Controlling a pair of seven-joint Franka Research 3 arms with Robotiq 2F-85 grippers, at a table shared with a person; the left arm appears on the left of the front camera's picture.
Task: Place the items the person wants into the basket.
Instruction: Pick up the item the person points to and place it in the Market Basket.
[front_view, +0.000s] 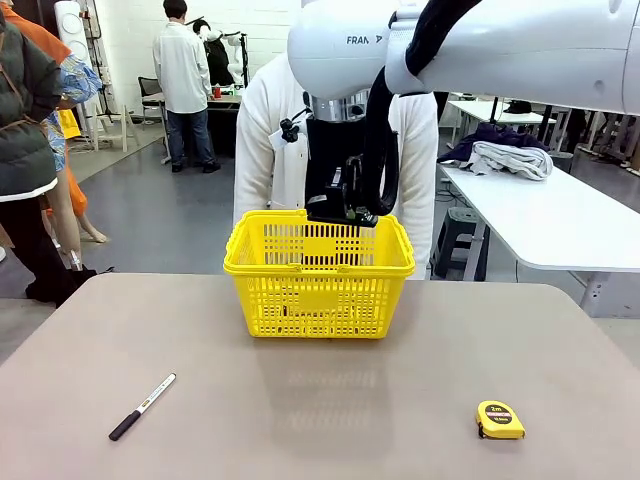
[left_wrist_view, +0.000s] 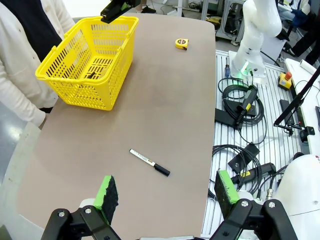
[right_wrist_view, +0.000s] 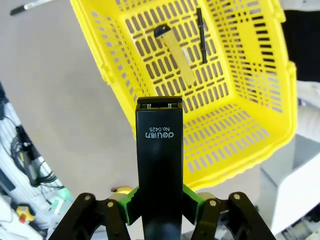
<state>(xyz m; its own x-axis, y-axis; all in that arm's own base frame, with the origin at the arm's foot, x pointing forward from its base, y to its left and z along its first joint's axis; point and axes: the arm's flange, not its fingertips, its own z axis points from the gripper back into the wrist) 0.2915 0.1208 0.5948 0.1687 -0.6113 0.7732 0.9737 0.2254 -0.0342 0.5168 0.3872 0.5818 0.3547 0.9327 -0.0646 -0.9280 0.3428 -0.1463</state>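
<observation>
Above the basket (front_view: 318, 272), the right gripper (right_wrist_view: 159, 202) pinches the black stapler (right_wrist_view: 159, 165) between its green pads, not yet let go. On the basket floor lie the knife (right_wrist_view: 175, 54) and the pen (right_wrist_view: 201, 35), so two of three items look placed; only the stapler is left to drop. Behind the basket stands the person (front_view: 268, 160). Well clear of it on the table lie a marker (front_view: 142, 406) and a tape measure (front_view: 499, 419). The left gripper (left_wrist_view: 167, 192) hangs spread and empty off to the side.

Beige table (front_view: 300, 410) — yellow basket (front_view: 318, 290) at its far middle, marker (front_view: 141, 407) near left, tape measure (front_view: 499, 419) near right
</observation>
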